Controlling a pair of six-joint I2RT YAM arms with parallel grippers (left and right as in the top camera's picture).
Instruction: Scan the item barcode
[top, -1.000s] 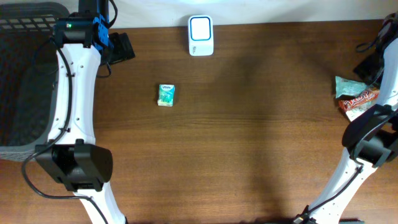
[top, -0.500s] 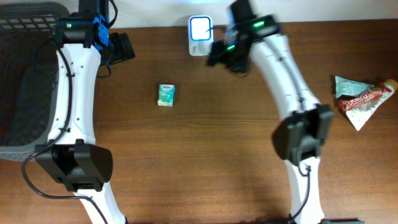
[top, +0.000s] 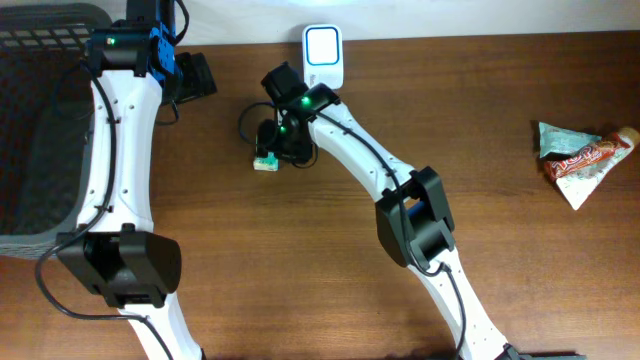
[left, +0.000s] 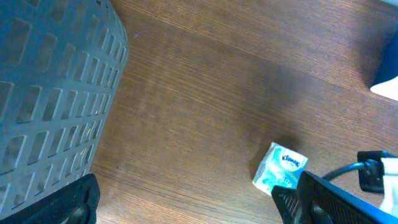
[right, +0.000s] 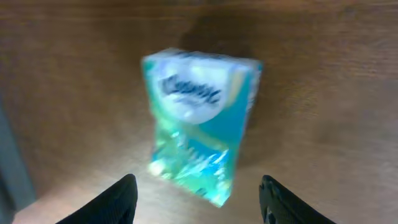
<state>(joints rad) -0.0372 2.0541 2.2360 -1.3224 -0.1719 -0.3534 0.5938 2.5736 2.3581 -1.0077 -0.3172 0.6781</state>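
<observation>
The item is a small teal and white tissue pack (top: 264, 162) lying flat on the wooden table, also seen in the left wrist view (left: 280, 171). My right gripper (top: 271, 149) hovers right over it. In the right wrist view the pack (right: 199, 127) lies just ahead of the right gripper (right: 199, 205), whose fingers (right: 118, 202) stand apart on either side without touching it. The white scanner (top: 323, 56) stands at the table's back edge. My left gripper (top: 198, 76) stays near the back left, open and empty (left: 193, 208).
A dark mesh basket (top: 40, 130) fills the far left and shows large in the left wrist view (left: 50, 93). Snack wrappers (top: 580, 160) lie at the right edge. The right arm stretches diagonally across the table's middle.
The right arm swung from the right edge past the scanner to above the tissue pack, and its jaws narrowed somewhat. The left arm and the pack stayed put.
</observation>
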